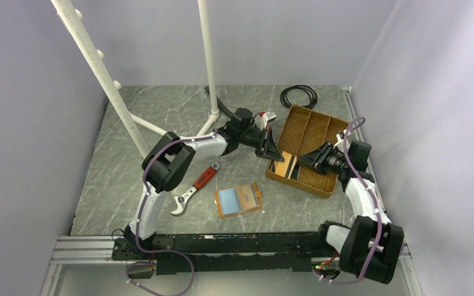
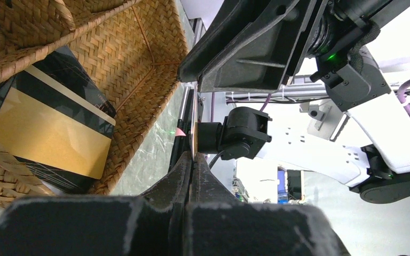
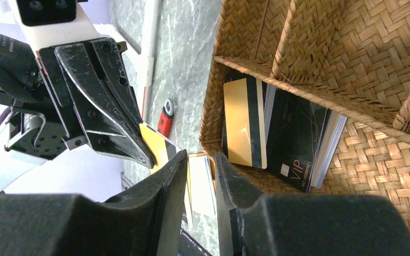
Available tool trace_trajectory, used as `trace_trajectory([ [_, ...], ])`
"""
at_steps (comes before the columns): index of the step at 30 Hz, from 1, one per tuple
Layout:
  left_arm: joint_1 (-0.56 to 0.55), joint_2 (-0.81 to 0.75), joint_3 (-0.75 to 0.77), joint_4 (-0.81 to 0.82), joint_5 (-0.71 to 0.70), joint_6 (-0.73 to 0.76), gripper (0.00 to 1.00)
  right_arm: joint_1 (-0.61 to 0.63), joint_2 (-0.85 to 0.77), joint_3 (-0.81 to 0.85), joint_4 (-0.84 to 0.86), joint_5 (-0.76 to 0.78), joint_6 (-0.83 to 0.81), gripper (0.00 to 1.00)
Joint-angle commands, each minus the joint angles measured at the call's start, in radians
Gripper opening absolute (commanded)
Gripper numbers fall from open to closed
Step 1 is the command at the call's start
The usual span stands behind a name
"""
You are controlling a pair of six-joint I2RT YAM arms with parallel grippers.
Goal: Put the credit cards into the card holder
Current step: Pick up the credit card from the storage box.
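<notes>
**Early days: one card lifted, nothing in the holder yet**

So the left tool is clamped tight on a thin gold-and-black plastic card, holding it in the air over the left side of the woven brown divided tray. The right tool has its jaws a narrow way apart with that card in the gap (can't tell if it's actually pinching it). The stack of dark cards sits in one tray compartment. The small orange-tan folding card holder lies open on the grey marbled tabletop, apart from both tools, with no card visibly in it. My read: every card has yet to reach the holder.
</notes>
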Motion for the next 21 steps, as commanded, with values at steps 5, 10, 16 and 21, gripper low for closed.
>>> trace_trajectory([
  [5,0.005,-0.039,0.013,0.096,0.026,-0.050,0.00,-0.003,-0.014,-0.014,0.047,-0.037,-0.016,0.27],
  [10,0.004,-0.038,0.014,0.126,0.031,-0.074,0.00,-0.004,-0.011,-0.025,0.066,-0.051,-0.006,0.26],
  [16,0.003,-0.023,0.021,0.134,0.028,-0.087,0.00,-0.003,-0.013,-0.038,0.108,-0.110,0.015,0.26],
  [21,0.003,0.002,0.031,0.174,0.027,-0.129,0.00,-0.002,-0.027,-0.062,0.173,-0.156,0.054,0.29],
])
